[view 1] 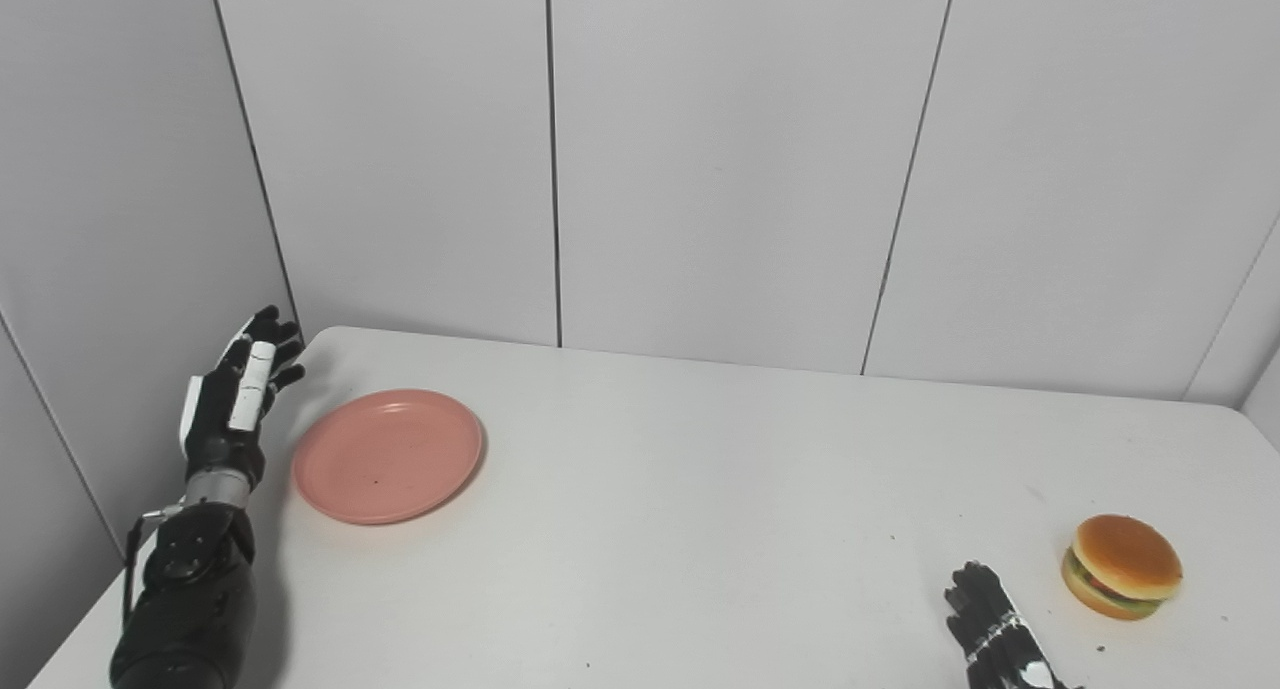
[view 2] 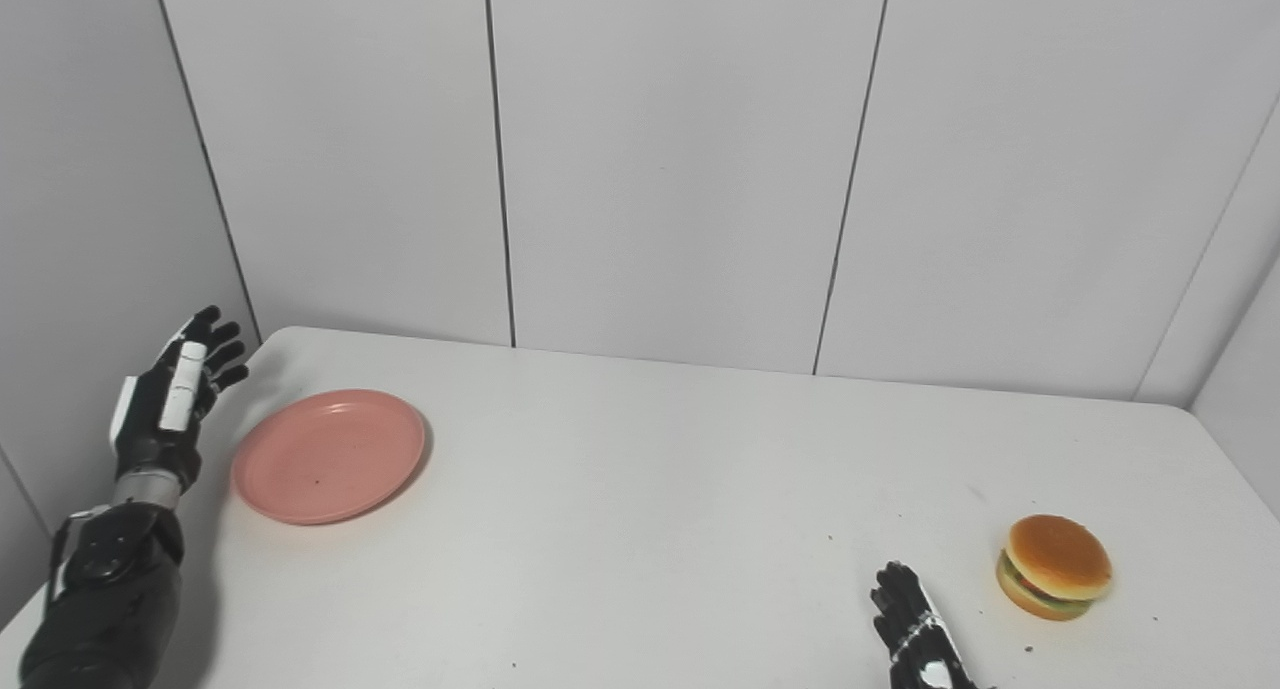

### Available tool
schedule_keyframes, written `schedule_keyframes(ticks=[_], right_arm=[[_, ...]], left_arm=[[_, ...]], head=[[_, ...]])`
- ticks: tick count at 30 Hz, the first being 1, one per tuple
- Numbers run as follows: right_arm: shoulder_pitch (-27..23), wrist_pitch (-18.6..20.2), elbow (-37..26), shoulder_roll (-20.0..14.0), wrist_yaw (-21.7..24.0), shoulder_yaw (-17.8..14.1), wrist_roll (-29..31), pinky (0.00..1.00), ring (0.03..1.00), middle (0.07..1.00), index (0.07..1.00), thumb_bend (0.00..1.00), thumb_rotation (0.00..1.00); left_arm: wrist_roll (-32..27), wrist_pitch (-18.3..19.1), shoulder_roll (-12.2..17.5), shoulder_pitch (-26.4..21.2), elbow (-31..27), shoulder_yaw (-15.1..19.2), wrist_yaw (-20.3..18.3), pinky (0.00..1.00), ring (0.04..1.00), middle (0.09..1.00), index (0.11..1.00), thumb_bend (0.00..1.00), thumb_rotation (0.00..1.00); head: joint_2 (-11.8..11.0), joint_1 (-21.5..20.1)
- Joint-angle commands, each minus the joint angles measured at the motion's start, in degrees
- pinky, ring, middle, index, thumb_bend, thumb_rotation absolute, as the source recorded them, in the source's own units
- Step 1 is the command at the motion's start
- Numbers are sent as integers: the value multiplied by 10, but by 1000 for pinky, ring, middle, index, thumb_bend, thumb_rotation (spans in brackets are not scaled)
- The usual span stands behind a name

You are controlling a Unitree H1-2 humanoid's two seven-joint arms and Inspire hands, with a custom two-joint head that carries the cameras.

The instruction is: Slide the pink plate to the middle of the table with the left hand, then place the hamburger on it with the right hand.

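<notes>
The pink plate (view 1: 388, 455) lies flat and empty on the white table (view 1: 680, 489), toward its left side. My left hand (view 1: 235, 394) is raised just to the left of the plate, over the table's left edge, fingers straight and apart, holding nothing and clear of the rim. A hamburger (view 1: 1121, 566) sits near the front right of the table. My right hand (view 1: 995, 629) rests low at the front edge, a little to the left of the hamburger, apart from it; only its fingers show, extended with nothing in them.
Grey panelled walls (view 1: 720, 169) close off the table at the back and on both sides. The left wall stands close behind my left hand. Bare tabletop stretches between the plate and the hamburger.
</notes>
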Motion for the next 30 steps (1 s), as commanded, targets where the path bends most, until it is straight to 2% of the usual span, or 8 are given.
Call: schedule_keyframes(ticks=[1,8,11,17,19,28,30], right_arm=[[18,31,35,-1,-4,6,-7,1000,957,937,923,866,916],[19,30,34,-2,-5,5,-9,1000,948,926,906,865,913],[20,31,33,-2,-4,5,-9,997,947,927,907,867,911],[22,33,27,-2,-5,6,-9,1000,945,924,906,865,914],[24,34,25,-2,-6,6,-9,998,948,929,910,870,910],[25,36,20,-1,-9,8,-12,985,942,924,908,880,909],[25,36,20,-1,-10,8,-12,985,940,920,905,879,903]], left_arm=[[4,-23,33,-44,13,3,-10,757,823,823,826,977,814],[5,-23,36,-55,62,0,-21,748,810,808,816,986,787],[4,-23,31,-60,74,-1,-17,783,836,815,818,957,772],[10,-23,15,-56,68,-6,-11,826,871,853,850,864,795],[16,-23,11,-55,67,-13,-11,839,891,875,881,836,830],[25,-23,-6,-50,63,-32,-22,843,882,880,895,829,868],[26,-23,-11,-48,63,-36,-25,836,876,872,894,854,858]], head=[[1,-1],[3,-3],[4,-4],[7,-8],[9,-9],[11,-13],[12,-15]])
